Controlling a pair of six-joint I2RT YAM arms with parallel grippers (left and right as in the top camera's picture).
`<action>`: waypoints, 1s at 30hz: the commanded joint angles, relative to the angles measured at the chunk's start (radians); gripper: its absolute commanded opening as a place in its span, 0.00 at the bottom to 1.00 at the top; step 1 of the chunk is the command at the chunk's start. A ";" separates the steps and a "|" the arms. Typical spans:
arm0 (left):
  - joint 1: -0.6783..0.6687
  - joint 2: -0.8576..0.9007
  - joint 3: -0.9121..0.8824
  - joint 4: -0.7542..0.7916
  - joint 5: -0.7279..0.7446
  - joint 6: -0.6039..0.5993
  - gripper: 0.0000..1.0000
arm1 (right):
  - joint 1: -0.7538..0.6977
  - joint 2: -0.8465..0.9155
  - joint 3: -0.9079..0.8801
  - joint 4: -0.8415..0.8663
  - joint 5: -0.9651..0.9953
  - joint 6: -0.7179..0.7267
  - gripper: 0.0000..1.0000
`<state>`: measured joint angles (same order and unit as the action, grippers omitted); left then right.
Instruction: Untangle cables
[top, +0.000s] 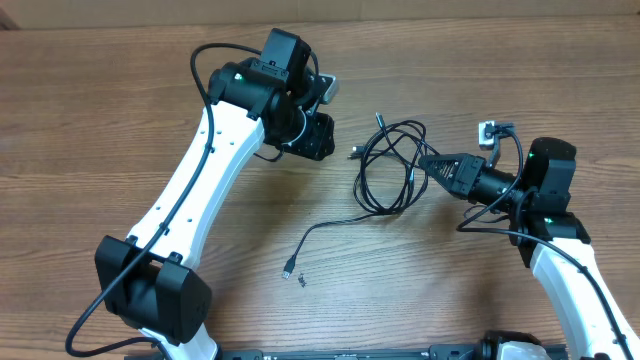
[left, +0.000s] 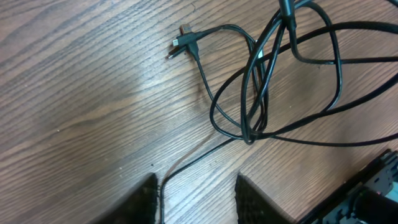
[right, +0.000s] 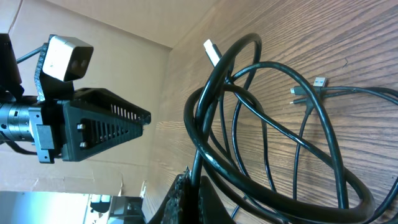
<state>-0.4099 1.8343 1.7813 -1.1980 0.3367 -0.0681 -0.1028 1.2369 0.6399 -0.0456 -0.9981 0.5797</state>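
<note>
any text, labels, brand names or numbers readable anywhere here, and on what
No readable text in any view.
cables and their plugs: no print shows.
grey camera box: blank face, no label.
left arm and right arm: green lights only, no lettering.
table: bare wood grain.
</note>
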 joint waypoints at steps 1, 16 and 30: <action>0.002 -0.024 0.014 -0.002 -0.008 0.047 0.29 | 0.003 -0.019 -0.001 0.002 -0.014 -0.005 0.04; -0.063 -0.023 0.014 0.081 0.026 0.034 1.00 | 0.003 -0.019 -0.001 -0.012 -0.052 -0.008 0.04; -0.063 -0.023 0.012 0.133 0.026 -0.132 1.00 | 0.003 -0.019 -0.001 -0.011 -0.063 -0.008 0.04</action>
<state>-0.4736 1.8343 1.7813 -1.0683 0.3515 -0.1600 -0.1032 1.2369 0.6399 -0.0631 -1.0397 0.5797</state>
